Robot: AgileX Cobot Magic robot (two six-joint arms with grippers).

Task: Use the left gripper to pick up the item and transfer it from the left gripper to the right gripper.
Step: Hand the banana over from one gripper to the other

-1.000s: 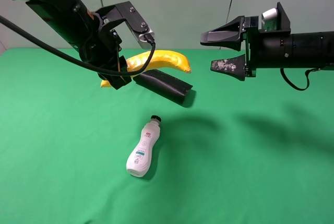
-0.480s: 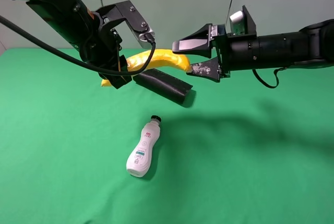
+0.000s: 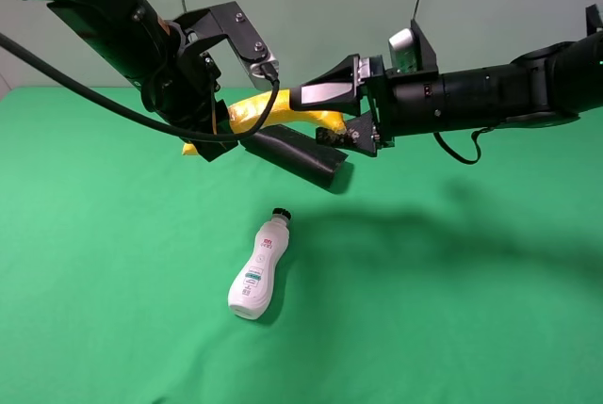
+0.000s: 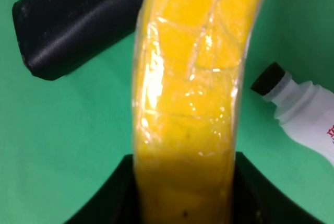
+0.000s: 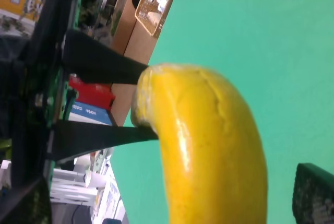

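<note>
Inside the open right hand (image 3: 307, 117) sits the banana (image 3: 249, 113), gripped by the left hand (image 3: 231, 103).

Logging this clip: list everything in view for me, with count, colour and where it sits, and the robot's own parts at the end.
banana: one, bright yellow, held in the air above the cloth, over the case
case: one, black, oblong, lying on the cloth towards the back, below the banana
bottle: one, white with a black cap, lying on its side near the middle of the cloth
cloth: one, green, covering the whole table
cable: one, black, thick, trailing from the left arm
left gripper: one, black with grey plates, shut on the banana
right gripper: one, black fingers on a thick black arm, open, with a finger either side of the banana's free end
</note>
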